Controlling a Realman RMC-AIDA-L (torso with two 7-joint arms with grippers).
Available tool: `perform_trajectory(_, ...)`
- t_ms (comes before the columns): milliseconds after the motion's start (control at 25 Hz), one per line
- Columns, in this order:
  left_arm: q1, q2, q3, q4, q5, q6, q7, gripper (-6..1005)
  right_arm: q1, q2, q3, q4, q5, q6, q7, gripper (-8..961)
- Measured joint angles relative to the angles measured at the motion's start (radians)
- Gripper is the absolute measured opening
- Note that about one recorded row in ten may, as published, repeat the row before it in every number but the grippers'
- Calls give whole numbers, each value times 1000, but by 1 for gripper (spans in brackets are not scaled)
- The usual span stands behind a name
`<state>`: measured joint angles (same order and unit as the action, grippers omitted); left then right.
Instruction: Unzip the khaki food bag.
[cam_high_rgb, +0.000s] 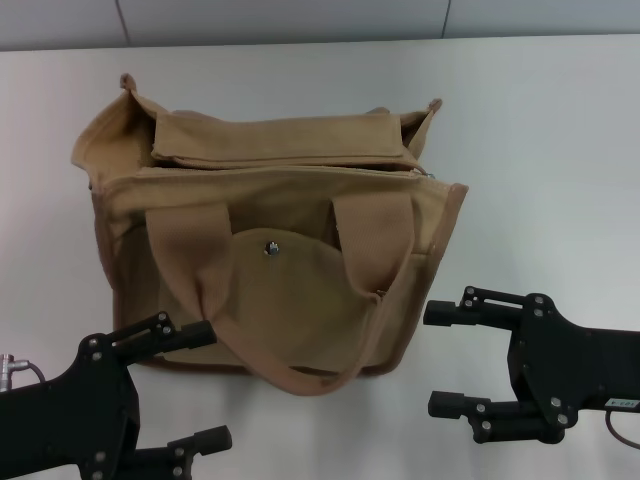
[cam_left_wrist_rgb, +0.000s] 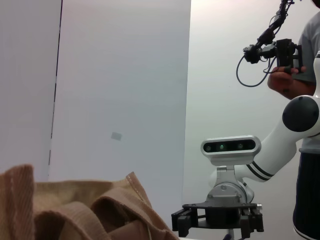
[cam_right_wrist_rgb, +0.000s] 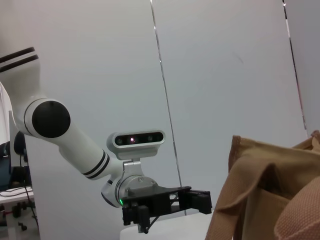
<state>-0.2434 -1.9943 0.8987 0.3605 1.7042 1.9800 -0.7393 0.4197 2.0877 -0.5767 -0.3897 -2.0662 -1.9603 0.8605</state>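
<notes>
1. since the white desk (cam_high_rgb: 560, 140) carries everything here, start there: the khaki food bag (cam_high_rgb: 270, 250) stands upright at its middle, front pocket and snap (cam_high_rgb: 270, 246) facing the robot.
2. the bag's top zipper (cam_high_rgb: 300, 170) runs nine to three o'clock, its long axis roughly parallel to both grippers; the pull looks to sit near the three o'clock end, though that is uncertain.
3. the right gripper (cam_high_rgb: 447, 358) waits at four o'clock of the bag, jaws released and empty; by my judgement it is nearer that end.
4. the left gripper (cam_high_rgb: 190, 385) sits at seven o'clock, just beside the bag's base, jaws likewise spread, holding nothing.
</notes>
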Motion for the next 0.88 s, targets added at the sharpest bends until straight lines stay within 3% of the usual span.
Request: perform_trajectory(880,0,0,-1,2,0,5,0,846,2,0,0,6,0,10,0,775)
